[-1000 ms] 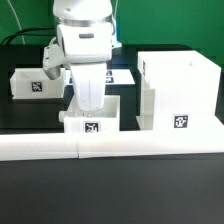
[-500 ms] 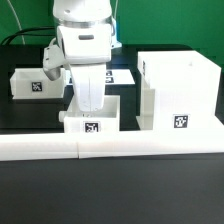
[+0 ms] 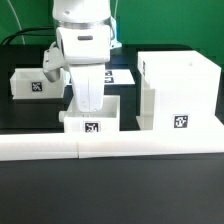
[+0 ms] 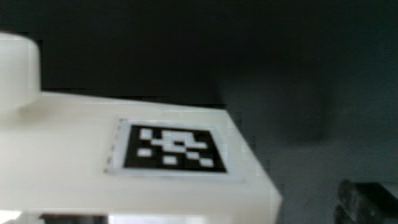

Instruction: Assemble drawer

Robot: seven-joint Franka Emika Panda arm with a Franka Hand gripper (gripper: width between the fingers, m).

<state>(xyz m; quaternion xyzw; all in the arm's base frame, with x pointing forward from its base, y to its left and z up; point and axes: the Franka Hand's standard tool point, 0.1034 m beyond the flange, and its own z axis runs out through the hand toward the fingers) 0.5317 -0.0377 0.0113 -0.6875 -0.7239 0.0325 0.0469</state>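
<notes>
We saw the gripper point(image 3: 90, 103) hanging over the small white open-top plastic tray point(image 3: 92, 124), just beside the large white cube-like casing point(image 3: 178, 92). Its fingertips seemed sunk inside, so we could not tell their grip. A second tray point(image 3: 30, 84) sat well apart.

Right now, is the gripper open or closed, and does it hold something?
Gripper: cannot be told; it is low over the middle tray, and its fingertips do not fully show in either view.
</notes>
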